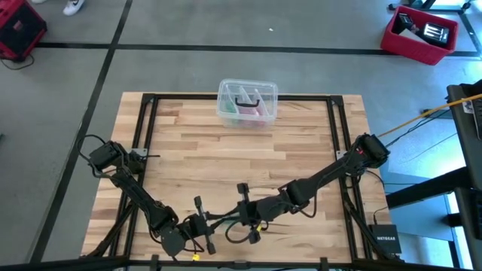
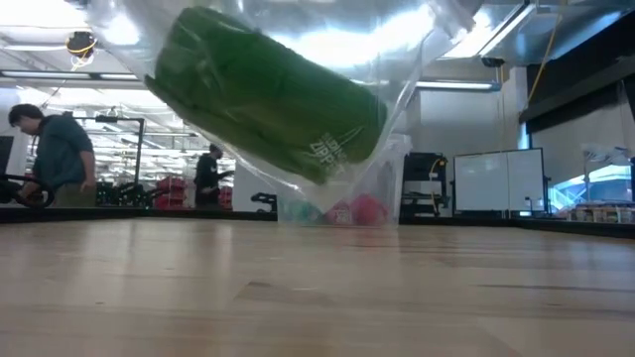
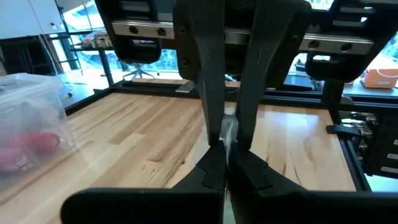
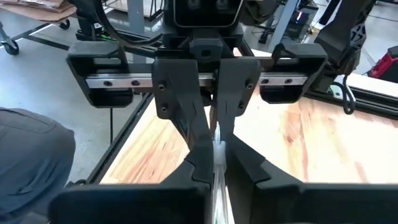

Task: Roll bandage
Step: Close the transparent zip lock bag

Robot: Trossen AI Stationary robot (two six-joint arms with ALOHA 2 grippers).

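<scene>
The bandage (image 2: pixel 263 94) is a bright green roll inside a clear plastic bag (image 2: pixel 407 119). It hangs tilted above the table, close to the low camera. My left gripper (image 1: pixel 202 223) and my right gripper (image 1: pixel 242 209) meet tip to tip near the table's near edge. Both are shut on the bag's clear film. In the left wrist view my left gripper (image 3: pixel 225 163) faces the right one's fingers (image 3: pixel 208 93). In the right wrist view my right gripper (image 4: pixel 216 163) faces the left one's fingers (image 4: pixel 186 112). My left gripper pinches a thin strip of the bag's clear film (image 3: pixel 229 132) between its two fingers, coming in level from the table's left. Which part of the bag this is cannot be told. My right gripper pinches the same clear film (image 4: pixel 219 149) between its two fingers, right against the left fingertips, slanting slightly down from the table's right. The bag with the green roll hangs below, clear of the table.
A clear plastic box (image 1: pixel 247 103) with pink and green items stands at the table's far edge, in the middle. A black frame (image 1: pixel 143 135) runs around the tabletop. People (image 2: pixel 55 159) stand in the room beyond the table.
</scene>
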